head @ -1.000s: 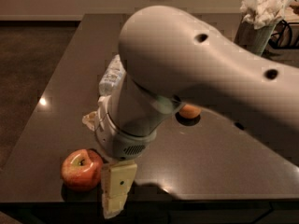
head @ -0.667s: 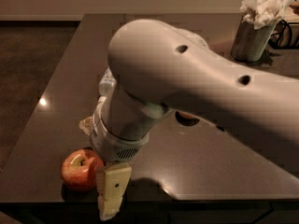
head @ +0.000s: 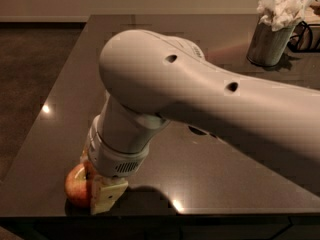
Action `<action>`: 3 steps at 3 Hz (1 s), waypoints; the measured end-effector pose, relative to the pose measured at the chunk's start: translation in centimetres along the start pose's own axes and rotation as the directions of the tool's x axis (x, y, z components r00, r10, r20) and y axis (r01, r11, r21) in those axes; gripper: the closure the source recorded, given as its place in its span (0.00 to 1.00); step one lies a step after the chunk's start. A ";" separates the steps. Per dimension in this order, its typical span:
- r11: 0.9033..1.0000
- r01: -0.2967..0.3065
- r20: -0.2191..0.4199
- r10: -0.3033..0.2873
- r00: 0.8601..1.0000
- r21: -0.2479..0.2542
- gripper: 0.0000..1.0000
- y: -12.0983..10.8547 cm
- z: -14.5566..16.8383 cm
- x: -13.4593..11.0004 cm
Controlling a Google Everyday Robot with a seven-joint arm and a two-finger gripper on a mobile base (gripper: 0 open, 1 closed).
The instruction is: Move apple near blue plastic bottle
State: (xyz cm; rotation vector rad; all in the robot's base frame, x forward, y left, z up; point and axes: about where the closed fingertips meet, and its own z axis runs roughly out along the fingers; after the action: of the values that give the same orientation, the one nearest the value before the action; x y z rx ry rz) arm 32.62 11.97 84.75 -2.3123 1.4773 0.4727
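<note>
The red apple [head: 76, 186] with yellow-green patches sits on the dark table [head: 60, 109] at its front left corner. My gripper [head: 99, 198] is down at the apple, right against its right side and partly covering it. The big cream arm [head: 200, 99] reaches in from the right and fills the middle of the view. The blue plastic bottle is hidden behind the arm.
A grey metal holder [head: 269, 43] stuffed with white napkins stands at the back right. The table's front edge runs just below the apple, and its left edge drops to a dark floor [head: 30, 59].
The arm has swung left and lower, bringing the gripper against the apple. It now covers the bottle and the small orange fruit that showed earlier. The apple has not moved.
</note>
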 end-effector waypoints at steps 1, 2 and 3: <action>1.000 -0.012 -0.008 0.012 1.000 -0.013 0.64 -0.4 -0.1 -0.3; 0.991 -0.121 -0.038 0.123 0.992 0.048 0.95 -3.8 -2.9 2.4; 0.958 -0.231 -0.061 0.244 0.968 0.171 1.00 -7.7 -6.3 6.7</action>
State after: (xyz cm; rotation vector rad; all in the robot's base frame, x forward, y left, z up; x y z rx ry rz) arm 42.89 6.74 88.13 -2.0604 1.7744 0.3088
